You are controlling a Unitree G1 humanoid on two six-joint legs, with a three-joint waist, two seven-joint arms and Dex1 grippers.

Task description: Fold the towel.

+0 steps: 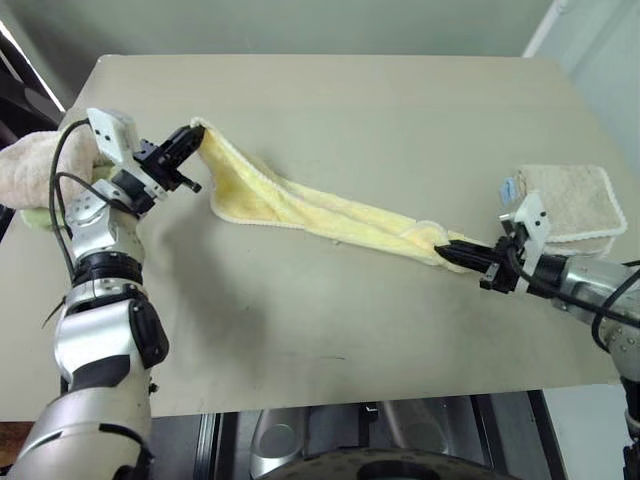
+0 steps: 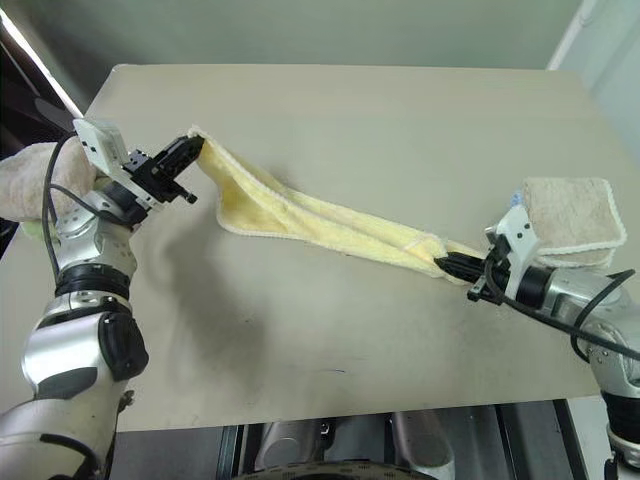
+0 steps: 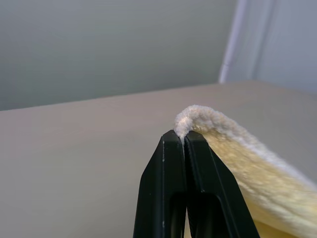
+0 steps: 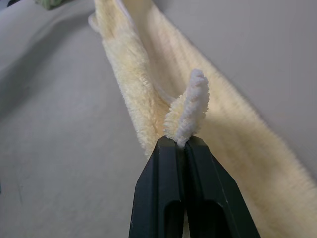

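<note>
I had my left pincer (image 1: 196, 133) pressed together on one whitish hemmed corner of the pale yellow terry-cloth towel (image 1: 300, 205), holding it up near the far left corner of the flat beige desk (image 1: 380, 100); in the left wrist view the hem (image 3: 190, 115) curled over the tips of my two black fingers (image 3: 171, 163). My right pincer (image 1: 447, 249) pinched the towel's other end right of the middle of the desk, and the right wrist view showed a small whitish loop of the cloth (image 4: 190, 106) standing up out of the closed fingers. The towel hung stretched between my two grips as a narrow, gathered band running slantwise across the desk, sagging in the middle, where its lower hem seemed to rest on the surface; how much of it lay flat I could not tell, for the folds hid one another. A folded beige towel with white edging (image 1: 570, 200) lay at the right edge of the desk, just behind my right wrist, which covered its near corner. At the left edge a rumpled beige cloth (image 1: 35, 165) was cut off by the frame, with a sliver of something green (image 1: 35, 218) under it that I could not make out.
</note>
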